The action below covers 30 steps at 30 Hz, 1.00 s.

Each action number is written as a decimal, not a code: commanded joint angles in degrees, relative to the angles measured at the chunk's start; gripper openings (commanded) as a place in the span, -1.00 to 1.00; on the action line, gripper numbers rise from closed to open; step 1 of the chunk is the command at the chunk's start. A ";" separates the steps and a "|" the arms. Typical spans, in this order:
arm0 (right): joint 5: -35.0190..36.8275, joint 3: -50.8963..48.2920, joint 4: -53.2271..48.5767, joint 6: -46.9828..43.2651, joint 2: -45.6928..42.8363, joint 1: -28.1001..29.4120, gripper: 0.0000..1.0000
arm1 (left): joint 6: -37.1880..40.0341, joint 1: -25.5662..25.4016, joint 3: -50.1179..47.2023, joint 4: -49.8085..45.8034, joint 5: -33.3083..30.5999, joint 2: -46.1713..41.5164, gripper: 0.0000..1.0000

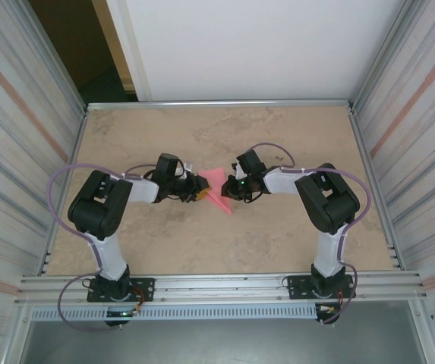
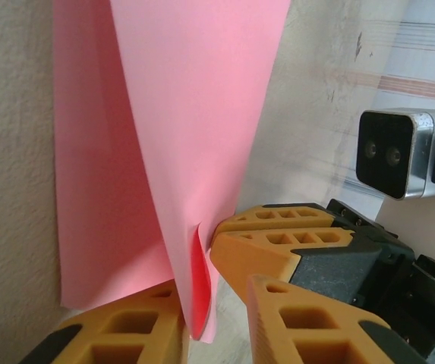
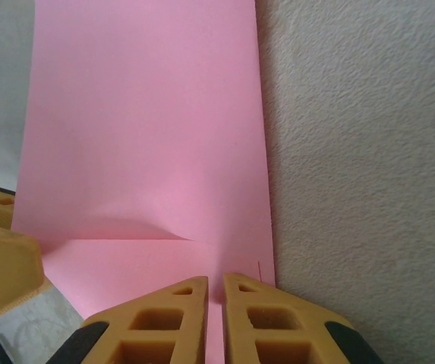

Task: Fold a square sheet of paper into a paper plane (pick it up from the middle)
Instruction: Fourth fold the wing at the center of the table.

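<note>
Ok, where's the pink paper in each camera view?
Top external: paper at the centre of the picture.
Left wrist: paper runs top to bottom across the left and middle, folded and raised.
Right wrist: paper covers the upper left and centre.
Shared landmark: the right end effector, shut on the paper's edge; centre-right in left wrist, bottom centre in right wrist.

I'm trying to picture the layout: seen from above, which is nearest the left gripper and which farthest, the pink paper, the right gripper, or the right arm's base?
1. the pink paper, just right of the left gripper.
2. the right gripper, on the paper's other side.
3. the right arm's base, at the near right corner.
</note>
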 commanded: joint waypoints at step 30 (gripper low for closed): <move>33.67 -2.72 -3.57 -24.21 -10.31 14.74 -0.24 | 2.70 -2.79 11.52 -24.41 -15.01 -2.66 -0.90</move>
